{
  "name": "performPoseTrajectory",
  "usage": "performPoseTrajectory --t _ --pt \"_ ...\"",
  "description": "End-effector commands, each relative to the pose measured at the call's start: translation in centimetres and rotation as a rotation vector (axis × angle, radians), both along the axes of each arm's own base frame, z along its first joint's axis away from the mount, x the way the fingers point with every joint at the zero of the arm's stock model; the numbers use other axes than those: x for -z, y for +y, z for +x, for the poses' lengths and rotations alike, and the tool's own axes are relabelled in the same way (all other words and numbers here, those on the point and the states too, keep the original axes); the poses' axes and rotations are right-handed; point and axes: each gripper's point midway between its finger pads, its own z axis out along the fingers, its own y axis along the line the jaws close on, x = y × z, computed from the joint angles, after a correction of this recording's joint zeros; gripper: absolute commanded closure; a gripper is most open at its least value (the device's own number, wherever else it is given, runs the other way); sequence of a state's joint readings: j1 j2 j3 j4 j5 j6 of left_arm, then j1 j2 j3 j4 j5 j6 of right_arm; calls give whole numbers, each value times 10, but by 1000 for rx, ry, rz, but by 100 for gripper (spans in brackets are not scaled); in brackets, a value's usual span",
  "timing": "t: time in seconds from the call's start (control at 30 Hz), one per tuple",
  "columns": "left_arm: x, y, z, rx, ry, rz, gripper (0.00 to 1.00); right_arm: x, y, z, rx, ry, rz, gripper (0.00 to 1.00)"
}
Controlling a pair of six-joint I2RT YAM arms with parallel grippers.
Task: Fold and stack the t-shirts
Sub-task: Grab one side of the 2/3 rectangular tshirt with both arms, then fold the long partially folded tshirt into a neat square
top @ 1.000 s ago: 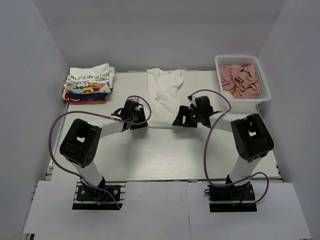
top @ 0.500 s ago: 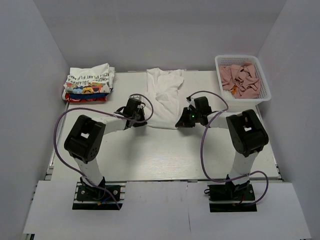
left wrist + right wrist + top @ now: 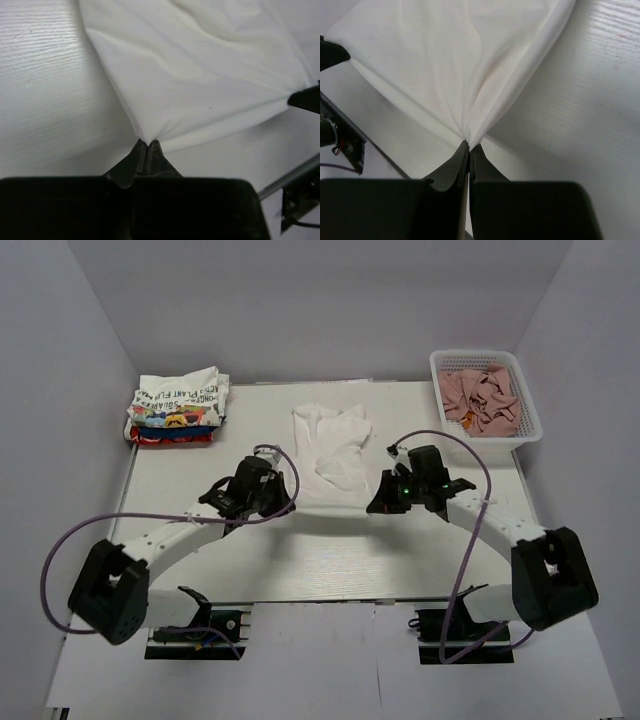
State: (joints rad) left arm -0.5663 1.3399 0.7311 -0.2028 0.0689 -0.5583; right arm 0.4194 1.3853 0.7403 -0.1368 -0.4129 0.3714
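Left and right jaws, open a moment ago, are clenching the white t-shirt (image 3: 335, 445) by its near corners, stretching the hem for folding.

left gripper (image 3: 146, 145) pinched closed; right gripper (image 3: 469, 146) likewise

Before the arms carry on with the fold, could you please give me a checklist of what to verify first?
1. The left hand is shut on a near corner of the white t-shirt: ok.
2. The right hand is shut on the other near corner: ok.
3. Near edge stretched between both hands: ok.
4. Far part of the shirt lies flat: not ok, it is rumpled.
5. The folded stack sits apart from the shirt: ok.
6. Single layer pinched: cannot tell.
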Motion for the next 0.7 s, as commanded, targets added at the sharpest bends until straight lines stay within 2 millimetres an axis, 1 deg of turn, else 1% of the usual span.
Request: performPoseTrajectory --t 0.0,0.03,0.07,0.1,0.13,0.17,0.2,0.23,0.27,0.3,0.33,0.37,0.43,0.47,0.5,0.53,0.57,0.6,0.63,0.67 --pt "-41 3 -13 20 -72 -52 100 -28 -7 -15 -25 -23 -18 100" --pt "-56 -2 -15 36 -104 -80 100 -47 -5 -10 -25 -65 4 100" --pt "-84 -4 -10 36 -182 -130 100 -55 -6 -12 -20 -67 4 100" --pt "-94 -8 -12 62 -211 -156 100 -61 -8 -8 -13 -82 2 100" --pt "-101 -9 -11 62 -236 -171 100 -78 -10 1 17 -117 -14 100" --pt "-110 -11 -7 62 -259 -186 100 -83 -12 5 32 -134 -22 100" --pt "-120 -10 0 35 -290 -196 100 -90 -16 14 66 -165 -42 100" --pt "-121 -10 7 14 -295 -183 100 -94 -18 19 84 -176 -48 100" --pt "-134 -8 18 -24 -320 -169 100 -95 -18 22 100 -172 -53 100" --pt "-132 -6 23 -44 -305 -142 100 -98 -18 28 110 -176 -55 100" --pt "-125 -8 33 -61 -290 -116 100 -100 -17 33 119 -182 -51 100" --pt "-133 -4 44 -90 -301 -112 100 -104 -15 46 133 -186 -47 100" --pt "-134 -6 55 -116 -304 -107 100 -108 -13 58 144 -200 -38 100" --pt "-136 0 72 -175 -322 -75 100 -122 -8 72 148 -229 -13 100" --pt "-133 2 75 -197 -300 -55 100 -114 -6 79 146 -206 -21 100" --pt "-145 -1 84 -208 -323 -64 100 -107 -5 86 149 -185 -24 100" --pt "-135 3 93 -242 -308 -20 100 -126 -1 99 153 -222 0 100" --pt "-135 5 101 -263 -311 -8 100 -120 -4 109 168 -205 -5 100" --pt "-146 8 113 -289 -338 -1 100 -122 1 118 154 -204 8 100" --pt "-145 7 118 -297 -334 10 100 -133 3 128 155 -228 21 100"
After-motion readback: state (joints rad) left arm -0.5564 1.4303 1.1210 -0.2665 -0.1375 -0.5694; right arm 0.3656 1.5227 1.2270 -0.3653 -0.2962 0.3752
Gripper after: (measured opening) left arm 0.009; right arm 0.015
